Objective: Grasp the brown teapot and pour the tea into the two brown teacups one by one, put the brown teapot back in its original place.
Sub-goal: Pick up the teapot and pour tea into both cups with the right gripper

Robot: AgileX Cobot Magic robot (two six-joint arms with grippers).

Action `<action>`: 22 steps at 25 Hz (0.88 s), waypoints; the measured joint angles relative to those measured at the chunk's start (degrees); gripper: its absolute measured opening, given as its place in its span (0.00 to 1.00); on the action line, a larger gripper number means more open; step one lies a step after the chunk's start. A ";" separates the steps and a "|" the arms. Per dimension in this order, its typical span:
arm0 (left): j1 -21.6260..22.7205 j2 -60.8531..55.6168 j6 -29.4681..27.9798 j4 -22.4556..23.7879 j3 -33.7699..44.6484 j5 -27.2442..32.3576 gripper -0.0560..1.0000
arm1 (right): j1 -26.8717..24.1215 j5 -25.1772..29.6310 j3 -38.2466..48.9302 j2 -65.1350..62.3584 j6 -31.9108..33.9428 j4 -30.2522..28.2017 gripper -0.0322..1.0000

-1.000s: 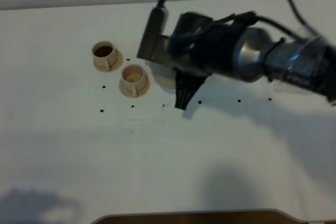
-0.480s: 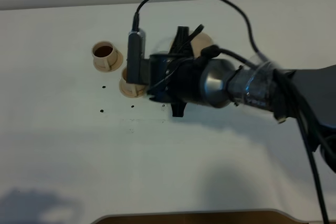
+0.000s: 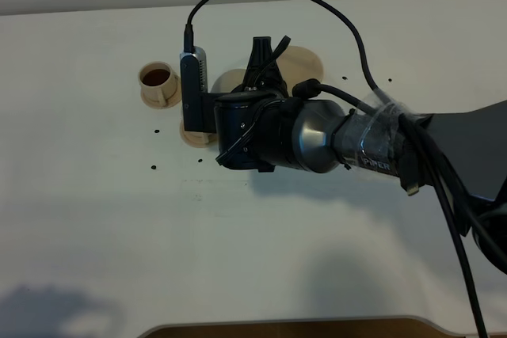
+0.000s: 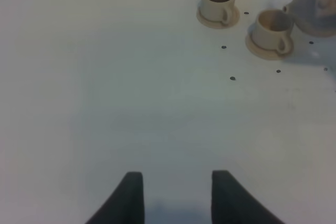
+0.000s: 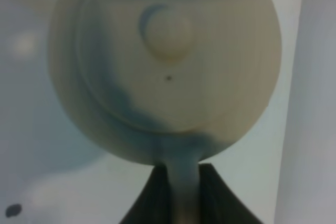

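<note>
The brown teapot (image 5: 168,66) fills the right wrist view, seen from above its knobbed lid. My right gripper (image 5: 181,187) is shut on its loop handle. In the exterior view the right gripper (image 3: 259,69) reaches left across the middle, and only a bit of the teapot (image 3: 230,81) shows beside it. The far teacup (image 3: 158,83) holds dark tea (image 3: 158,77). The near teacup (image 3: 192,137) is mostly hidden under the arm. In the left wrist view the teapot (image 4: 317,3) has its spout right by the near teacup (image 4: 272,32); the far teacup (image 4: 218,3) stands apart. My left gripper (image 4: 176,195) is open and empty over bare table.
A flat round tan saucer (image 3: 307,65) lies on the table behind the right arm. Small dark dots (image 3: 154,167) mark the white table. The right arm's cable (image 3: 317,1) loops above the wrist. The table's front edge (image 3: 293,326) shows at the bottom.
My right arm has moved left and rolled its wrist, with the teapot still beside the near teacup. The arm now covers most of that cup. The cups have not moved.
</note>
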 joint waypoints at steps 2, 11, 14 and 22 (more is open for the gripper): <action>0.00 0.00 0.00 0.00 0.00 0.00 0.37 | 0.00 0.72 0.00 0.00 0.00 -0.83 0.12; 0.00 0.00 0.00 0.00 0.00 0.00 0.37 | 0.00 0.93 0.00 0.00 -0.34 -4.65 0.12; 0.00 0.00 0.00 0.00 0.00 0.00 0.37 | 0.39 1.55 0.00 0.00 -0.86 -5.69 0.12; 0.00 0.00 0.00 0.00 0.00 0.00 0.37 | 2.16 5.06 -0.05 2.92 -1.43 -9.03 0.12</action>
